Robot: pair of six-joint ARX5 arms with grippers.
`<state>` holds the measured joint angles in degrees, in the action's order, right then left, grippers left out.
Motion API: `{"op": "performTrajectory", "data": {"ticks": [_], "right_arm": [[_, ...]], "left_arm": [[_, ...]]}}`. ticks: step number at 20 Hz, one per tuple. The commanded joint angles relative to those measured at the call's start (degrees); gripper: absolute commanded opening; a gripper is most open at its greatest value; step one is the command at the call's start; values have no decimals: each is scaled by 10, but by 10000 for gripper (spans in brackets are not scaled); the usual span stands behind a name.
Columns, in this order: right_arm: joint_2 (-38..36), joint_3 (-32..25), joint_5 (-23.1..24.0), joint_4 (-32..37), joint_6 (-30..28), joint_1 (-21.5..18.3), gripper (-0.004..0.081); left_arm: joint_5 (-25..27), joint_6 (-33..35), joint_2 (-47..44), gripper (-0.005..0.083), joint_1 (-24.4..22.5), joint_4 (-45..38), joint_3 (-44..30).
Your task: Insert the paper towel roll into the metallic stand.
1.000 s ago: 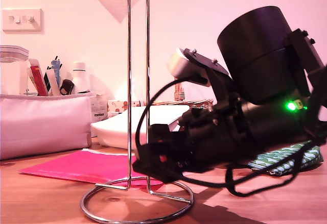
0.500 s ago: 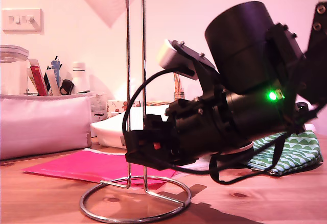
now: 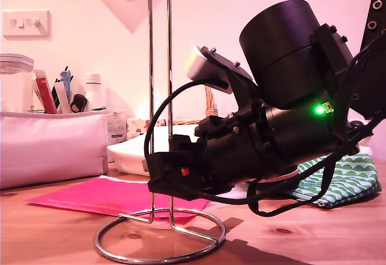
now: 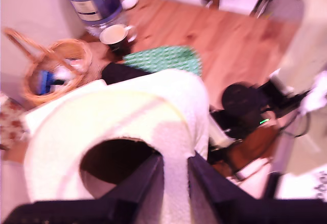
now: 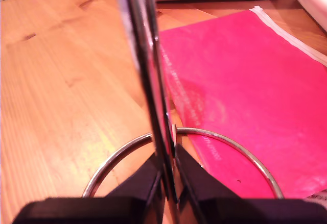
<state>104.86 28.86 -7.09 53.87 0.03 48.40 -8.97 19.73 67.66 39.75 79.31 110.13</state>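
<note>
My second gripper (image 5: 166, 183), jaws clamped on the upright loop of the metallic stand (image 3: 159, 126), steadies it low, just above its ring base. My first gripper (image 4: 176, 183), high above the stand, pinches the paper towel roll (image 4: 122, 127) through its core wall. The roll looks light and squashable; the wire likely slick.

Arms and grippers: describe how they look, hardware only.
In the exterior view, the arm is matte black, with a large cylindrical motor housing, a glowing green LED, a white wrist camera module on a bracket, and looping black cables. My first gripper and my second gripper both have dark, flat, tapering fingers.
</note>
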Motion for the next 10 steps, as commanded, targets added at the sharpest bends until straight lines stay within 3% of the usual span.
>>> {"op": "performTrajectory", "data": {"ticks": [1,10], "right_arm": [[11,-13,-2,-23,-3,0,-13],[11,-13,-2,-24,-3,0,-13]], "left_arm": [[20,12,-5,-24,-3,-7,-2],[-12,6,34,-24,0,-7,-2]]}}
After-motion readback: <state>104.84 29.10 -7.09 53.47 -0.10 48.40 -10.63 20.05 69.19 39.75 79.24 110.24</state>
